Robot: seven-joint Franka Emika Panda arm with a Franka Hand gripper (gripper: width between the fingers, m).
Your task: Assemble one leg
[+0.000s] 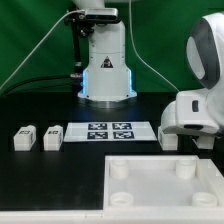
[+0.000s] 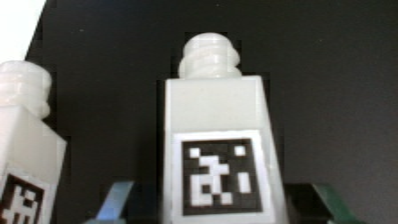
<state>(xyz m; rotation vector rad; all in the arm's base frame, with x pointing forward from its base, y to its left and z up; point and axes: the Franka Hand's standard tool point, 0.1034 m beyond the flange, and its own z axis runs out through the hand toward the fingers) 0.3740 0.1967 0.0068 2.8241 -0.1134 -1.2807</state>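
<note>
White conical base (image 1: pixel 106 55), dark triangle label (image 1: pixel 107 68), blue glow (image 1: pixel 88 85) low on it, thin pale cables (image 1: pixel 40 52) either side, rounded white link shells (image 1: pixel 203 60), grey-green gripper fingers (image 2: pixel 118 200).

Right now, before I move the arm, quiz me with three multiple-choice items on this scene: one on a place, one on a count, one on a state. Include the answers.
1. In the exterior view, where does the big white panel lie?
A. In the foreground, on the near side of the marker board
B. Behind the robot's base
C. On top of the marker board

2. How many small white blocks lie at the exterior view's left of the marker board?
A. One
B. Two
C. Four

3. In the wrist view, how does the gripper stand?
A. Shut on the panel
B. Shut, with the tagged leg between its fingers
C. Shut on nothing

Answers:
1 A: the panel fills the foreground nearer than the board.
2 B: two blocks sit side by side there.
3 B: the finger pads press on both sides of the leg.
</note>
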